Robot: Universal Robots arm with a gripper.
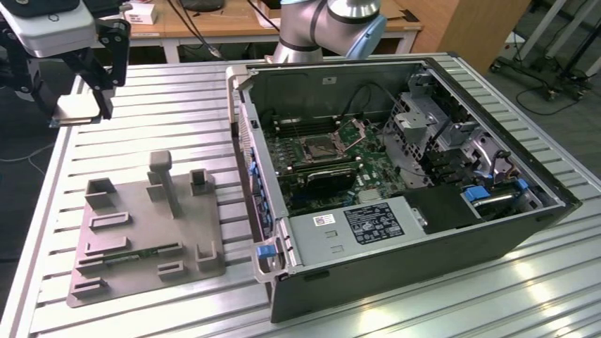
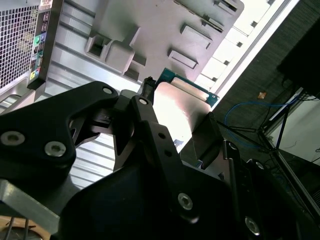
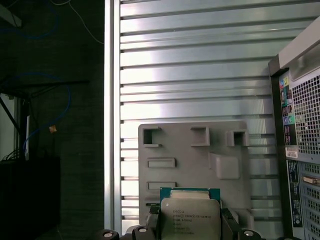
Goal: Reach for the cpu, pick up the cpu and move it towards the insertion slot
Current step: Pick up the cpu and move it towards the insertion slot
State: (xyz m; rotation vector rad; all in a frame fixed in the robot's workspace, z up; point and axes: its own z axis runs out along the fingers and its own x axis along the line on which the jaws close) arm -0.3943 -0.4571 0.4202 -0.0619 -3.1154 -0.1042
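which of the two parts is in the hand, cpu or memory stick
The cpu, the flat square chip clamped in the hand; the long thin memory stick lies in the grey fixture tray.

The cpu was a small flat square chip with a silver metal top plate and a thin green rim. It was clear of any surface and roughly flat, clamped at opposite edges by the gripper, at the far left of the exterior view. The insertion slot was well apart from it, towards the exterior view's right. It was a square socket with a silver frame and dark centre, set in the green circuit board, with its hinged retention plate swung up and open.
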